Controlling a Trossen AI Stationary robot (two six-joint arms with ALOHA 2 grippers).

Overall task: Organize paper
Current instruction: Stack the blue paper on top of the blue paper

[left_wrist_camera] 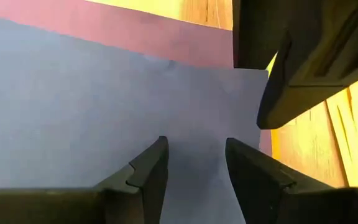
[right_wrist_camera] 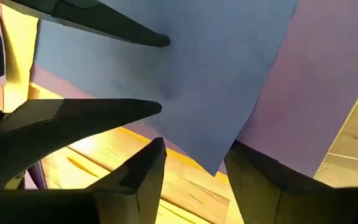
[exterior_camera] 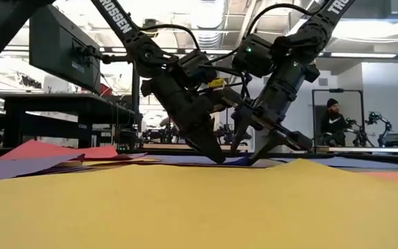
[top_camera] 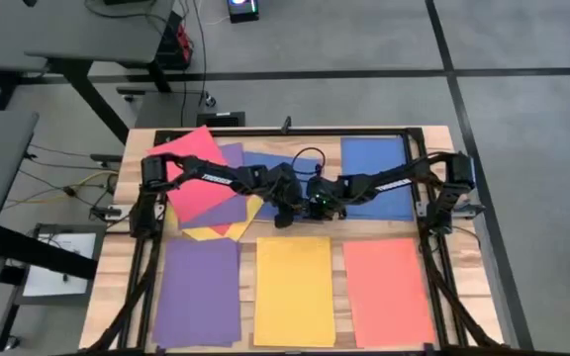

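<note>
A wooden table (top_camera: pixel 137 143) in a workshop carried the whole job, grey floor all round it and a person seated far off in the room behind. On the near side three sheets lay sorted in a row: a purple sheet (top_camera: pixel 198 292), a yellow sheet (top_camera: pixel 295 291) and an orange sheet (top_camera: pixel 388 288). A blue sheet (top_camera: pixel 376 170) lay flat at the far right. The unsorted pile (top_camera: pixel 216 193) sat at the far left, red on top, with purple and yellow sheets fanned out beneath. Both arms met over a loose blue sheet at the table's middle. The left gripper (left_wrist_camera: pixel 194 165) pointed down at its surface, fingers parted with nothing between them, and the right gripper (right_wrist_camera: pixel 191 165) hung over its corner, likewise parted and empty, the corner tip showing between its fingers. From table height both sets of fingertips looked down at paper level. The step in hand looked like lifting this blue sheet. Next, I'd judge, one gripper must hold the paper down while the other works under the corner, pinches only that single sheet, and carries it across to the blue one.
</note>
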